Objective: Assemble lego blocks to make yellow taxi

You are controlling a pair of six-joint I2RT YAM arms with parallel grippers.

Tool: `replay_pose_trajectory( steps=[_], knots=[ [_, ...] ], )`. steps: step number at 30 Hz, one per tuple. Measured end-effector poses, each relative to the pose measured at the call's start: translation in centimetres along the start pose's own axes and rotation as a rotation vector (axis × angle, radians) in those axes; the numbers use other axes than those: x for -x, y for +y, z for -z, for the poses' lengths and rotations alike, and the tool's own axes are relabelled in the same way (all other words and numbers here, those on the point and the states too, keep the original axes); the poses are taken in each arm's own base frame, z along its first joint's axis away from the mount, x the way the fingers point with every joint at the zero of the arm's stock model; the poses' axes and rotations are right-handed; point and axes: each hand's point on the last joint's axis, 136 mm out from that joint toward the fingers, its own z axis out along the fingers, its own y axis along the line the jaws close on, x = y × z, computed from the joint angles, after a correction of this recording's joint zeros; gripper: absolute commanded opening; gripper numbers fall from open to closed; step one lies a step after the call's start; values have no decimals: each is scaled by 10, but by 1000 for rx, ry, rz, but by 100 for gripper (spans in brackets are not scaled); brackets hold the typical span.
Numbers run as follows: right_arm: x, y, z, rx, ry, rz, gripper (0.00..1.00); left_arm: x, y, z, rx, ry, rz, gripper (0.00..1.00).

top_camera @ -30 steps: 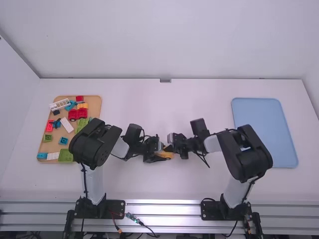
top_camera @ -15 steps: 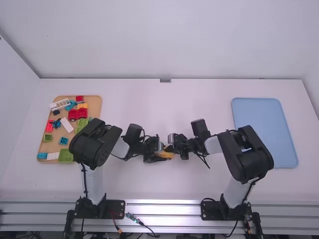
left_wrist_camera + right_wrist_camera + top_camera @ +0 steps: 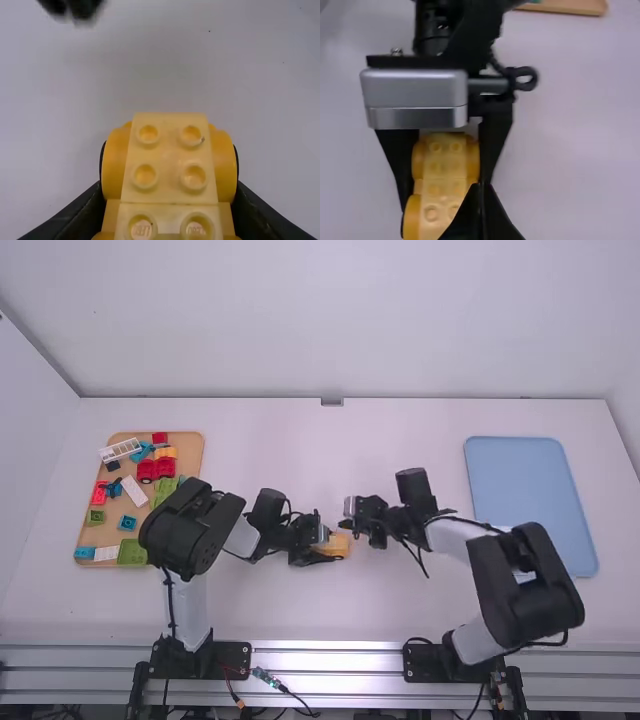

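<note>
- The yellow block assembly [image 3: 340,546] is showing studs on top and is being held midway between the left and right edges of the worktop [image 3: 330,610].
- The left end effector [image 3: 329,548] is clamping it by both sides.
- The right end effector [image 3: 347,521] is hovering near it, fingers pressed together.
- By the left edge, a wooden tray [image 3: 190,455] is carrying mixed blocks; by the right, a blue tray [image 3: 530,490] is lying.

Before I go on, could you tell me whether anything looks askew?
Mostly no: the yellow block assembly sits straight between the fingers of the left gripper. One small oddity: the white slatted piece lies slanted, one end poking past the edge of the tan tray.
</note>
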Motion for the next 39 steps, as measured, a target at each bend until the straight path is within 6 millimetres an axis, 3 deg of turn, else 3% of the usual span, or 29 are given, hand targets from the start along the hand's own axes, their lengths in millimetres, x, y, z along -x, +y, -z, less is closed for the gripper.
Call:
replay_pose_trajectory(
  steps=[3, 4, 7, 9, 11, 16, 20, 24, 31, 34, 39],
  knots=[
    [-4, -9, 14, -57, 46, -61, 5, 0, 1, -1, -5, 5, 10, 25],
    [-7, -13, 20, -83, 68, -90, 15, 0, 2, -1, -7, 7, 12, 26],
    [-18, -21, 34, -147, 134, -164, 20, 1, 6, -2, -17, 16, 30, 27],
    [-30, -24, 47, -198, 202, -231, 54, 3, 11, -4, -25, 28, 48, 29],
    [-40, -26, 55, -228, 249, -281, 99, 4, 16, -5, -31, 41, 59, 29],
    [-55, -27, 64, -263, 306, -336, 99, 7, 24, -6, -29, 58, 51, 33],
    [-61, -32, 71, -292, 320, -356, 99, 5, 30, -6, -10, 83, 44, 42],
    [-64, -34, 74, -309, 324, -376, 99, 4, 32, -6, -5, 89, 45, 61],
    [-64, -36, 75, -320, 321, -399, 99, 3, 33, -6, 2, 95, 36, 78],
    [-64, -36, 75, -321, 321, -400, 99, 3, 33, -6, 2, 94, 34, 100],
    [-64, -36, 75, -321, 320, -404, 99, 3, 33, -6, 1, 94, 44, 99]
  ],
)
